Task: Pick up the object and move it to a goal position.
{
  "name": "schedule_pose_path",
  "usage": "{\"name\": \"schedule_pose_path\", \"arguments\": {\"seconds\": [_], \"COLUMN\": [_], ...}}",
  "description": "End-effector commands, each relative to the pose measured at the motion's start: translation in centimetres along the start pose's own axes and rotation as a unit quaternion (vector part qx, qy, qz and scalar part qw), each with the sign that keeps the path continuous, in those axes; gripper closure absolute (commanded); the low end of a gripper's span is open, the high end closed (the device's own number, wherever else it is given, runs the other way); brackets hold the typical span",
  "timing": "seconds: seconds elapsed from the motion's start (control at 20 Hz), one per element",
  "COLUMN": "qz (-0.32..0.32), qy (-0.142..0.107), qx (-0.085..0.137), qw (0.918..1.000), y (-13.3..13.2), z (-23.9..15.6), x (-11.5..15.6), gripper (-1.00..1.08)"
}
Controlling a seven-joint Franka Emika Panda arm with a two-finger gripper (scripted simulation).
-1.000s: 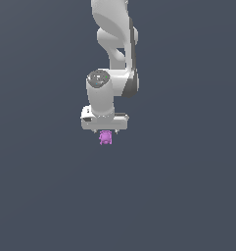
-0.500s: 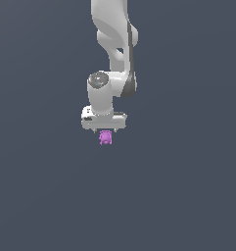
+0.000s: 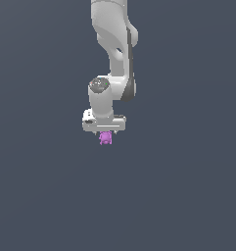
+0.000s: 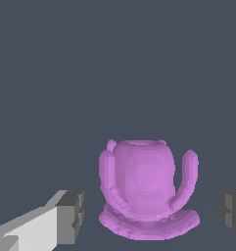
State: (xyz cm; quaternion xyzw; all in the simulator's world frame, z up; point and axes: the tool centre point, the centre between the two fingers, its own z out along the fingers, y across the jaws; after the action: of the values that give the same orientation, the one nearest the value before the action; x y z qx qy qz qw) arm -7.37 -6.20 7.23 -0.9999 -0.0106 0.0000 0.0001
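Seeing the arm hang straight down mid-frame in the exterior view, with the tool at its lower end. The object, purple and lumpy, sits right under the tool there. On the wrist view the object lies between the two dark fingers, with a gap on each side. Tool is spread, touching nothing that I can see.

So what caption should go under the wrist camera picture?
Purple object sits between the open gripper fingers, untouched on either side.
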Motion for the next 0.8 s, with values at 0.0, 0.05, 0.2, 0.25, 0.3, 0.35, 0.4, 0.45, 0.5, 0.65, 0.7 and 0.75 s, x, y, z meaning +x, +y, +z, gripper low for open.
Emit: {"name": "schedule_pose_path", "arguments": {"seconds": [0.0,0.05,0.2,0.25,0.3,0.35,0.4,0.45,0.5,0.65,0.7,0.75], "qz": [0.000,0.000,-0.001,-0.001,-0.001,-0.001,-0.001,-0.001,-0.001,-0.001,-0.001,-0.001], "qy": [0.000,0.000,0.000,0.000,0.000,0.000,0.000,0.000,0.000,0.000,0.000,0.000], "qx": [0.000,0.000,0.000,0.000,0.000,0.000,0.000,0.000,0.000,0.000,0.000,0.000], "qw": [1.0000,1.0000,1.0000,1.0000,1.0000,1.0000,1.0000,1.0000,1.0000,1.0000,1.0000,1.0000], "y": [0.0,0.0,0.0,0.0,0.0,0.0,0.0,0.0,0.0,0.0,0.0,0.0], "z": [1.3,1.7,2.7,2.9,3.0,3.1,3.2,3.2,3.2,3.2,3.2,3.2], "x": [-0.1,-0.1,-0.1,-0.1,-0.1,-0.1,-0.1,-0.1,-0.1,-0.1,-0.1,-0.1], "gripper": [-0.92,-0.92,-0.92,-0.92,-0.92,-0.92,-0.92,1.08,1.08,1.08,1.08,1.08]}}
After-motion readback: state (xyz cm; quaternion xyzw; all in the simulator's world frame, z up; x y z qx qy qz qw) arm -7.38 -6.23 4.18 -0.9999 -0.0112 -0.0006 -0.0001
